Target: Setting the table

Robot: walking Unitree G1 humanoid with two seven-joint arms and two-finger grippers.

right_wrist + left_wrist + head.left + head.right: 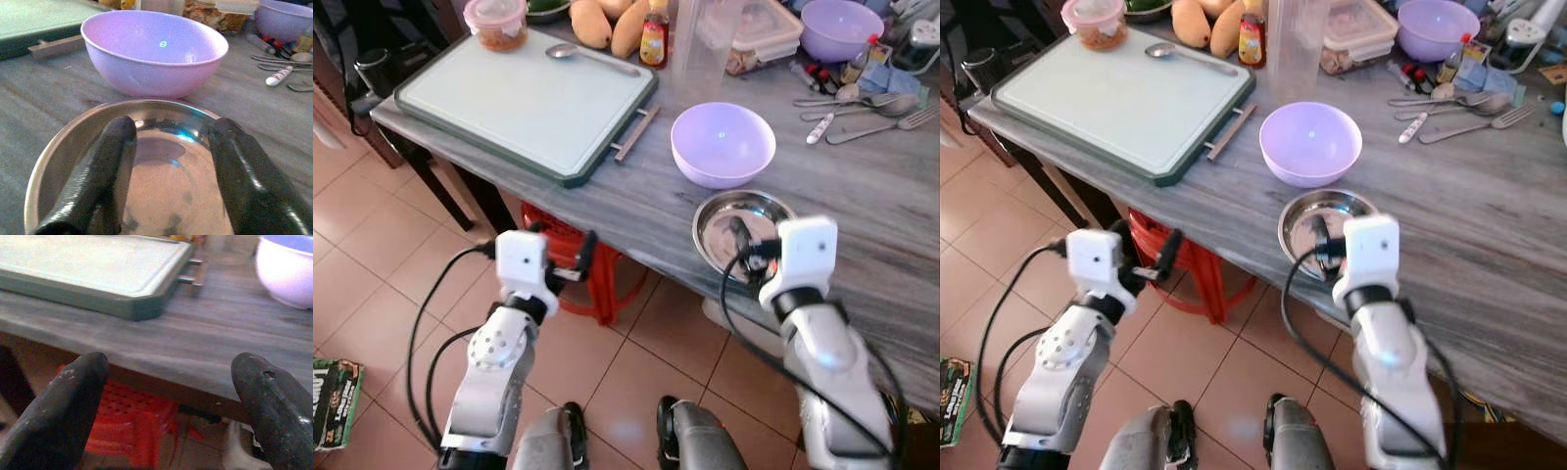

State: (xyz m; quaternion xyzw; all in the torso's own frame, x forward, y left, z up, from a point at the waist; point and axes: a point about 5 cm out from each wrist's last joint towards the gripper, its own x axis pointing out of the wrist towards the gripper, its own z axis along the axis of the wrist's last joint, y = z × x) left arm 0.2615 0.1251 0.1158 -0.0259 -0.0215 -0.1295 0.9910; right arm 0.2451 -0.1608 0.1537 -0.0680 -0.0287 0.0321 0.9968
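- Steel plate (744,227) lay near the table (862,245) edge, just in front of the lilac bowl (722,143).
- Right gripper (168,166) hovered over the plate's near rim, jaws apart and empty.
- Left gripper (171,396) hung just in front of the table edge, jaws wide and empty.
- Thin, stiff and light, the plate looked slippery; pinching its raised rim seemed the surest hold, since a flat-lying dish offers little else.
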